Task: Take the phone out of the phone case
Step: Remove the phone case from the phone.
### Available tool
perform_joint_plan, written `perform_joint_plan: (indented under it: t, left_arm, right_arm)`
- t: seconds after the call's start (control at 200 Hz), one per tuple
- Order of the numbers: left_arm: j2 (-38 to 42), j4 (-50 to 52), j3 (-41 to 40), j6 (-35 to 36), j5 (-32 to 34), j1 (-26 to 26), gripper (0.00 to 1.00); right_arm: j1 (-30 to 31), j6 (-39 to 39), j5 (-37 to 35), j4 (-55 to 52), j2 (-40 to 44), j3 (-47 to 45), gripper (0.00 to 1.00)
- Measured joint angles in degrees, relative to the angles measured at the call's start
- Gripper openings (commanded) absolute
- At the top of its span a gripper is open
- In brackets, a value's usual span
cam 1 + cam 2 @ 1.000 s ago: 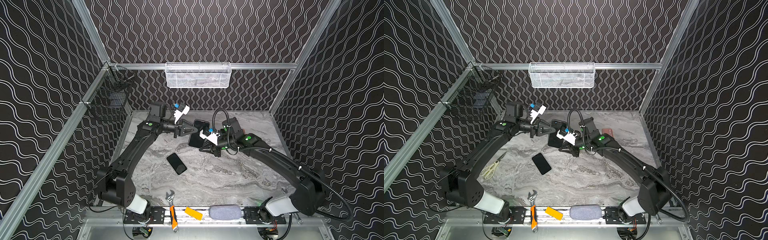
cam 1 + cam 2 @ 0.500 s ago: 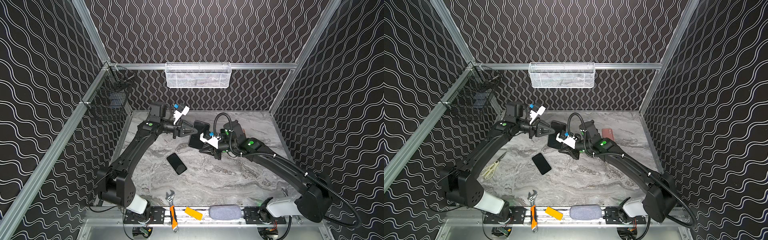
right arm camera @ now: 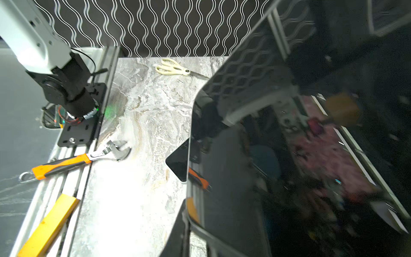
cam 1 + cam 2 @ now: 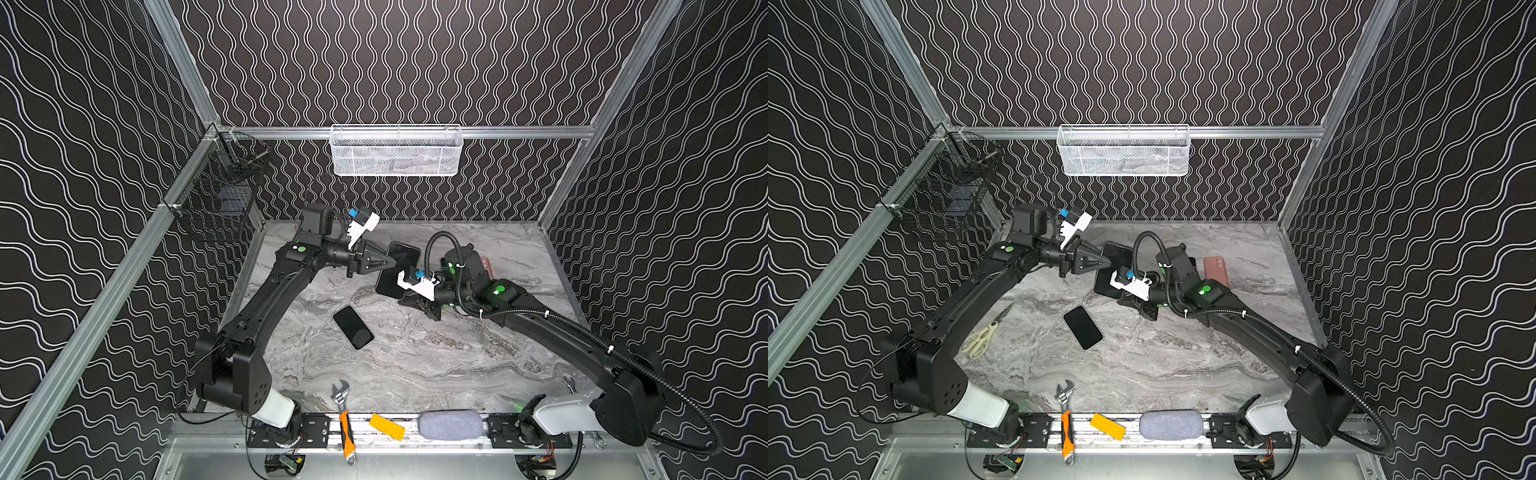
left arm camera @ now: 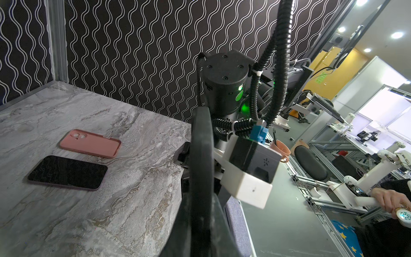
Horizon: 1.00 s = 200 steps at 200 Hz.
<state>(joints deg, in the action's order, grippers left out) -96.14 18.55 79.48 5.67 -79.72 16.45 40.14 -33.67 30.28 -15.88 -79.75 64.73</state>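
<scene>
Scissors (image 3: 173, 69) show to my right wrist camera, not my left. My left gripper (image 4: 390, 262) is clamped tight on the upper edge of the phone case (image 5: 200, 155), with the phone (image 3: 266, 178) inside it, held off the table (image 4: 415, 365). My right gripper (image 4: 402, 300) pinches its lower end. Compared with a second ago it hangs unmoved, though my right elbow has shifted slightly.

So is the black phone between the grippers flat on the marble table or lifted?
Lifted: the black phone is tilted up off the marble table, pinched between left gripper and right gripper.
</scene>
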Motion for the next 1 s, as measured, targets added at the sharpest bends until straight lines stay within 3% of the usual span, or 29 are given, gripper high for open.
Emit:
perform_joint_plan:
  t: [0.355,0.581,0.796,0.941,1.001]
  left_arm:
    - [0.9,1.7,0.0,-1.4,0.1,0.5,0.00]
    - [1.6,1.7,0.0,-1.8,0.5,0.5,0.00]
    - [2.1,0.4,0.0,-5.9,4.1,0.5,0.00]
    - [3.1,-6.9,-1.4,-16.8,11.5,0.5,0.00]
    - [3.7,-10.1,-2.7,-22.3,16.0,0.3,0.00]
  right_arm:
    - [0.0,-0.8,-2.7,2.4,0.1,-1.0,0.12]
    - [-0.3,1.3,-1.9,3.3,2.7,-2.9,0.21]
    - [-3.2,6.1,2.3,5.9,6.9,-5.5,0.34]
    - [-7.5,12.2,8.1,10.7,10.0,-10.0,0.49]
    - [-10.1,16.6,11.0,13.6,11.1,-12.8,0.61]
